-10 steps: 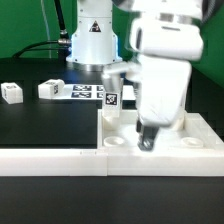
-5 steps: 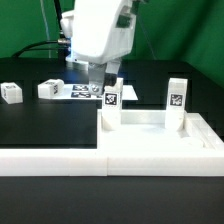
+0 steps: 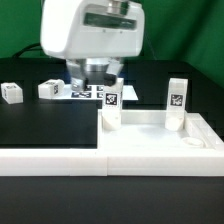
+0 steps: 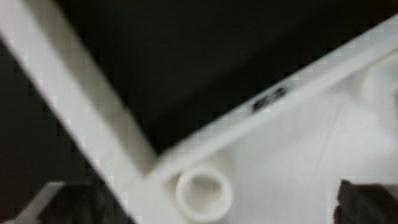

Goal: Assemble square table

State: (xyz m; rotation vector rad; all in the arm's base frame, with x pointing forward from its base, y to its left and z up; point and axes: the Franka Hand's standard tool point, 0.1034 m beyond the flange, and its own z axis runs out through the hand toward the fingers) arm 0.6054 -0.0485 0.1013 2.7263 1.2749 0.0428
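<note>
Square table slab [image 3: 150, 130] lies in the lower right of the exterior view. The tool [image 3: 95, 76] hangs over its front left corner, near the middle of the frame, under the arm's big white body. Its two fingers are wide apart and hold nothing. A second ago the tool was down low over the right side of the slab and covered that side. Then it went up and slid toward the exterior view's left. So I think that job is done and the arm is going for a new part. Just beside the tool, the left standing leg [image 3: 112, 103] is upright on the slab. The right standing leg [image 3: 177, 98] is upright on the far right corner. The wrist view shows a slab corner with a round hole [image 4: 199, 190] and no leg in it. Behind the tool lies the marker board [image 3: 85, 91]. Farther out, on the black counter [image 3: 50, 125], two more legs lie loose. The near loose leg [image 3: 48, 89] is by the marker board, and the far loose leg [image 3: 11, 93] is at the left edge. They likely go in next.
</note>
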